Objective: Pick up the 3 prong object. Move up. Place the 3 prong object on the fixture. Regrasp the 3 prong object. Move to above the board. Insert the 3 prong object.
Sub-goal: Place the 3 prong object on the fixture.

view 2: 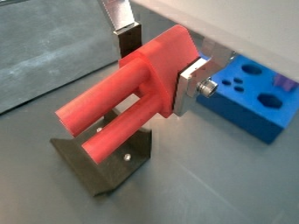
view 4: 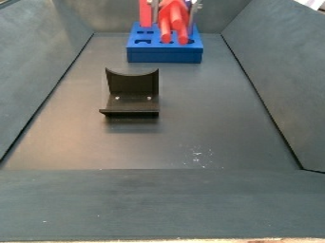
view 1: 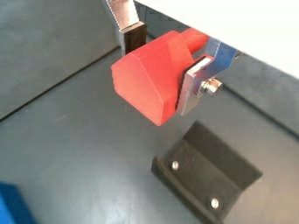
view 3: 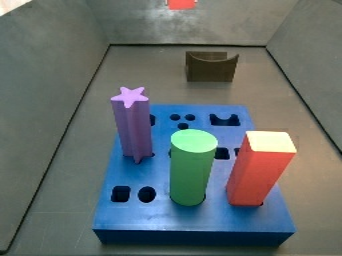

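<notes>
The 3 prong object [view 2: 122, 101] sits between my jaws, its flat body pinched by both silver fingers [view 2: 191, 86], prongs jutting out past them. Gripper [view 1: 163, 66] clenched on it, carried in the air above the fixture [view 2: 103, 157], not touching it. On the counter [view 4: 191, 142], the fixture stands apart from the board [view 3: 201, 200].

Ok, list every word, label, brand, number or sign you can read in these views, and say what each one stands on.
None: no readable text shows in any view.
The 3 prong object, held in the gripper: plain red, unmarked.
The fixture: dark, no label.
The board and its pegs: no print visible.
</notes>
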Tool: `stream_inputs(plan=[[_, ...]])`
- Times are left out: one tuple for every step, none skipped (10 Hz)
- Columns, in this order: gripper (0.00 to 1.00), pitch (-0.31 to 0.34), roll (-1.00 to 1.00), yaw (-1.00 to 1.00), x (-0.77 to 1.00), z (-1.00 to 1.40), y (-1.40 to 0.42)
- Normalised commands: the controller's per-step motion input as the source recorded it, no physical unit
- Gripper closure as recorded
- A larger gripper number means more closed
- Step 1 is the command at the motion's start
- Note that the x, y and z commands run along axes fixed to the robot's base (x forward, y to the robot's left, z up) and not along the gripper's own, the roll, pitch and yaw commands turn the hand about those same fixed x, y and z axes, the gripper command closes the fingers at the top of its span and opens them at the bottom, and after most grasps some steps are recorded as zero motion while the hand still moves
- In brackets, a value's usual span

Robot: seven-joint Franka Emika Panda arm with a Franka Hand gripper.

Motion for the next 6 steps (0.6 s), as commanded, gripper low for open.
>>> stream_inputs(plan=[[1.00,0.105,-1.00,-0.03,1.00,-0.07,0.06],[1.00,0.119,-1.00,-0.04,1.00,-0.05,0.06],[1.00,0.123,-1.00,-0.06,1.00,-0.05,0.06],[1.00,0.127,-1.00,-0.07,1.00,-0.04,0.06],[1.00,0.130,-1.00,-0.08,0.96,-0.03,0.06],[1.00,0.133,-1.00,-0.10,0.85,-0.03,0.05]])
